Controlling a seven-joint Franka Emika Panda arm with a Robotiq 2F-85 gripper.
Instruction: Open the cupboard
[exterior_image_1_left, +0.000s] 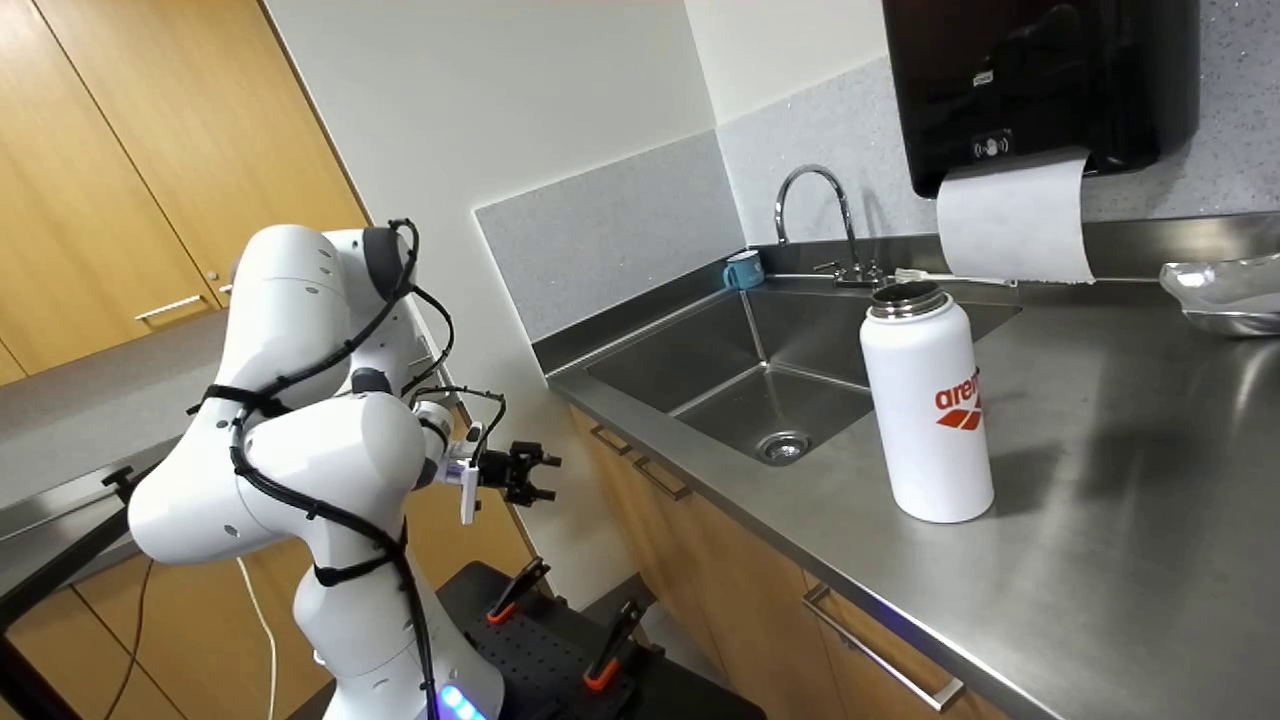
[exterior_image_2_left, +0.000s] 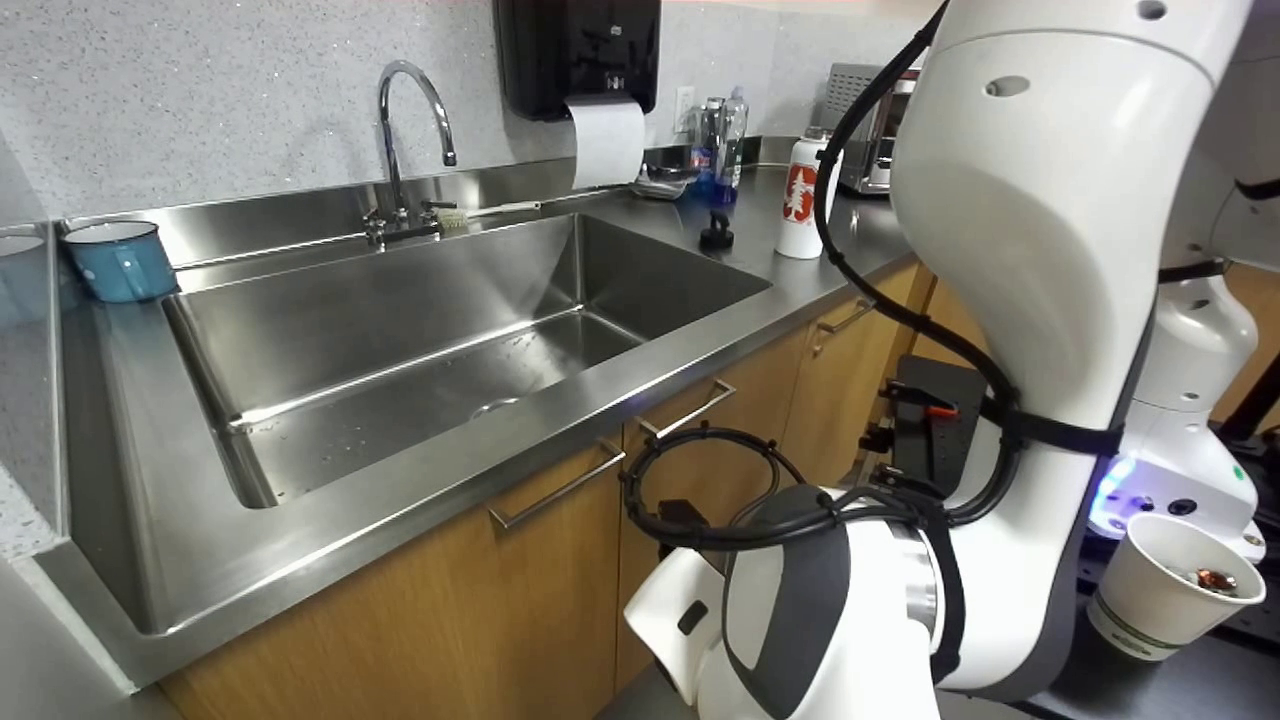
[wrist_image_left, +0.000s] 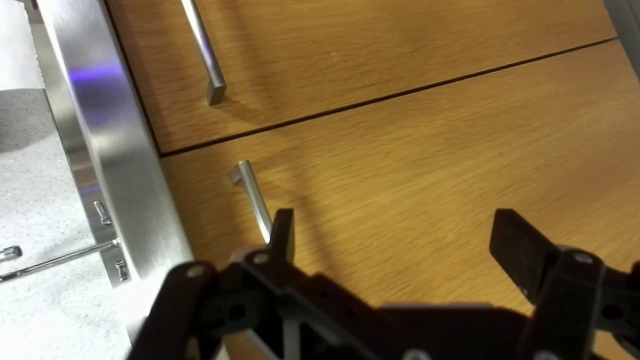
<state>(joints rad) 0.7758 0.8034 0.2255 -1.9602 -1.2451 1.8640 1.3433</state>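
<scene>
A: Where's the cupboard (exterior_image_2_left: 520, 590)?
B: Under the steel table (exterior_image_2_left: 400, 500), below the sink (exterior_image_2_left: 380, 310). Wrist view shows a lower door (wrist_image_left: 400, 170) & an upper door (wrist_image_left: 375, 45), both look closed. Task doesn't say which; prob. the lower one.
A: End effector (wrist_image_left: 394, 217) status?
B: Wide, nothing b/w its fingers (wrist_image_left: 522, 250). Lower door's handle (wrist_image_left: 256, 200) runs behind one of them in that view, so it's not gripped; can't tell the gap.
A: How'll the door behave?
B: Prob. stiff board w/ some weight, but hinges should carry it: expect a swing, not a lift. Hinges not visible; guess opp. the seam (wrist_image_left: 385, 98) b/w doors. Handle's metal, looks smooth & rigid, might slip if only an edge is caught.
A: Where to grab?
B: I'd shift twd the table's edge, straddle the handle, close mid-length or a bit twd its seam end for leverage. Then pull in an arc; a straight yank could slide it out.
</scene>
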